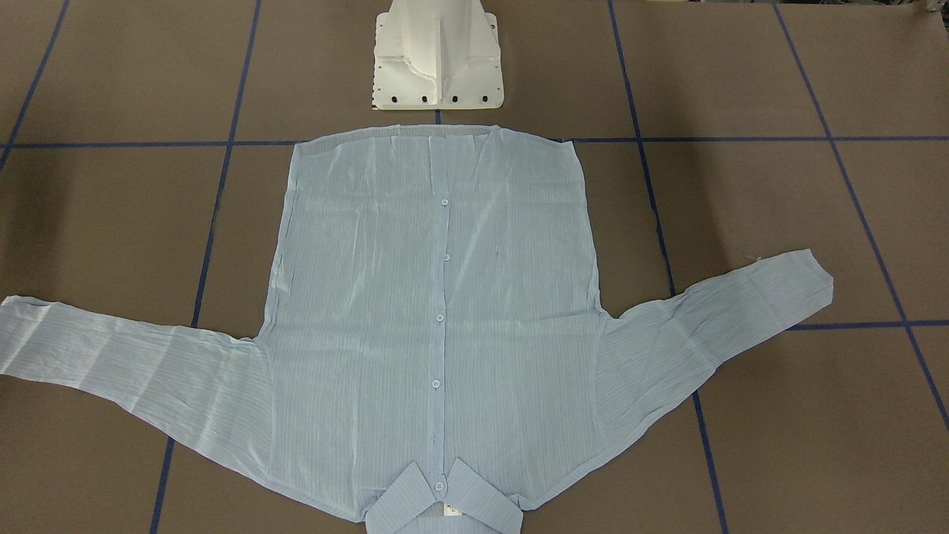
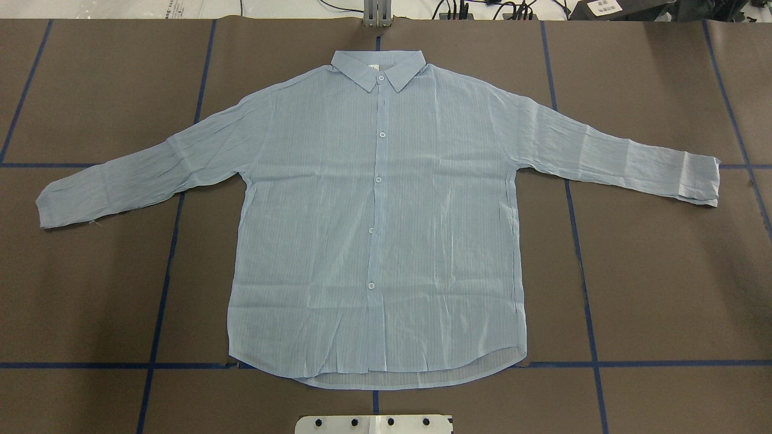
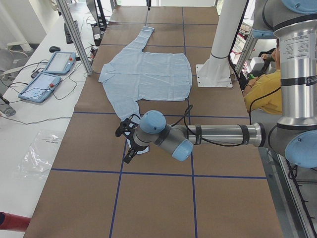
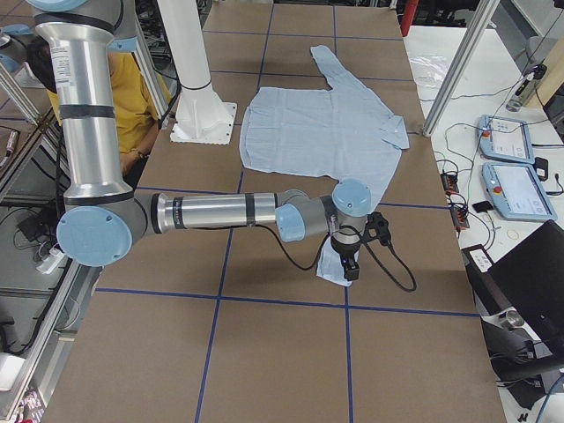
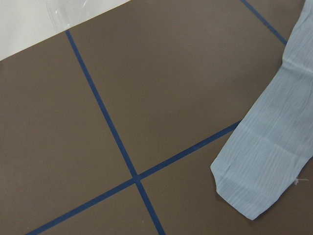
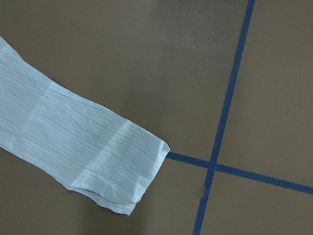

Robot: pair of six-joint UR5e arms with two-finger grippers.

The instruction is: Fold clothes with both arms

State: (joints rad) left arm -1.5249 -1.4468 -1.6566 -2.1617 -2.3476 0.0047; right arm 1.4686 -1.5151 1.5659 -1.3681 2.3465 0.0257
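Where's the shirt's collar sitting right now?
In the overhead view the collar lies at top centre, the end of the shirt farthest from the white pedestal base.

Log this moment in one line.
pale blue striped long-sleeved shirt: flat, unfolded | left fingers: above sleeve cuff, open | right fingers: above other cuff, open

Pretty clearly a robotics lab. The big table (image 2: 663,271) is wrapped in brown paper with a blue tape grid (image 2: 663,363) marked across it. A white pedestal (image 1: 437,55) stands on it, and a grey industrial arm (image 3: 218,135) reaches out over the top. Aluminium frame posts (image 3: 74,34) stand alongside, two teach pendants (image 3: 58,62) lie on a white side bench (image 3: 15,130), and someone in a yellow shirt (image 3: 265,94) is behind the rig.
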